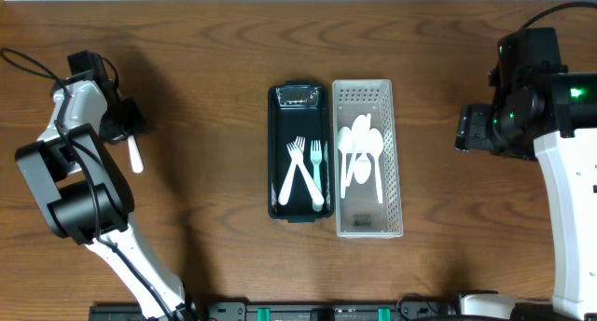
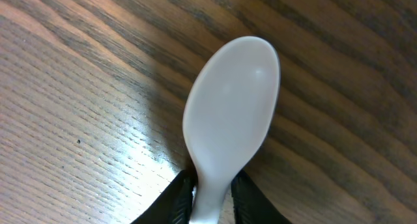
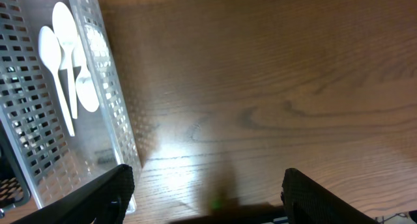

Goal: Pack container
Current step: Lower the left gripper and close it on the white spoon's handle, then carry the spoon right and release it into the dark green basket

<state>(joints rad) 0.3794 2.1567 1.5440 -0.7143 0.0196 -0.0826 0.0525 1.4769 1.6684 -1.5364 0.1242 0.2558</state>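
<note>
My left gripper (image 1: 128,134) is at the far left of the table, shut on the handle of a white plastic spoon (image 1: 136,157). In the left wrist view the spoon (image 2: 231,113) has its bowl close above the wood, and the fingers (image 2: 212,198) pinch its neck. A black container (image 1: 298,153) at the middle holds white forks (image 1: 306,172). Next to it on the right a light grey perforated bin (image 1: 369,159) holds several white spoons (image 1: 361,151). My right gripper (image 3: 208,198) is open and empty over bare wood right of the bin (image 3: 45,113).
The wooden table (image 1: 205,97) runs under everything. The right arm (image 1: 522,97) hangs at the far right edge. A black cable (image 1: 28,64) loops at the far left behind the left arm.
</note>
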